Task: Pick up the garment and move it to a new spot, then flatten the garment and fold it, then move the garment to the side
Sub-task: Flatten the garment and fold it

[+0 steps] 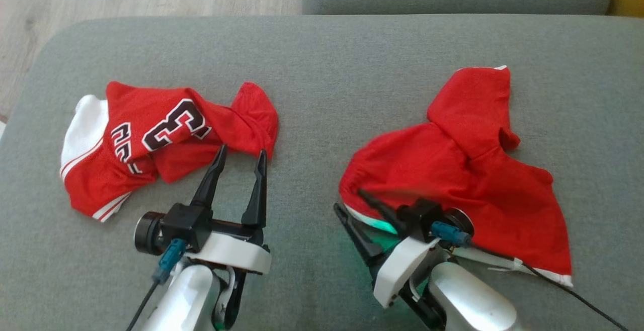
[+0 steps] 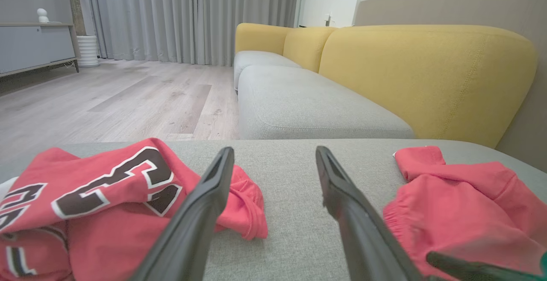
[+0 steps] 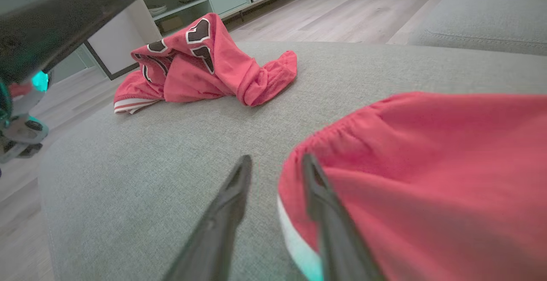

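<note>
On the grey cushion (image 1: 322, 59) lie two red pieces, well apart: a crumpled numbered jersey (image 1: 151, 135) to the robot's left and a plain pair of red shorts to its right, spread loosely with one leg towards the far edge. The right gripper (image 1: 348, 199) is low at the near-left hem of the shorts. In the right wrist view its jaws stand a little apart, unclenched, one finger (image 3: 230, 212) over bare cushion and the other over red cloth, so the white-banded hem (image 3: 295, 238) sits between them. This placement suits a pinch at the edge, where the cloth is thin enough to lift; the jaws are opening after having just been closed. The left gripper (image 1: 242, 151) is released and wide, fingertips just beside the jersey's right fold and holding nothing. It is judged to be parked clear of the working arm. The flattening of the garment appears to be in hand.
</note>
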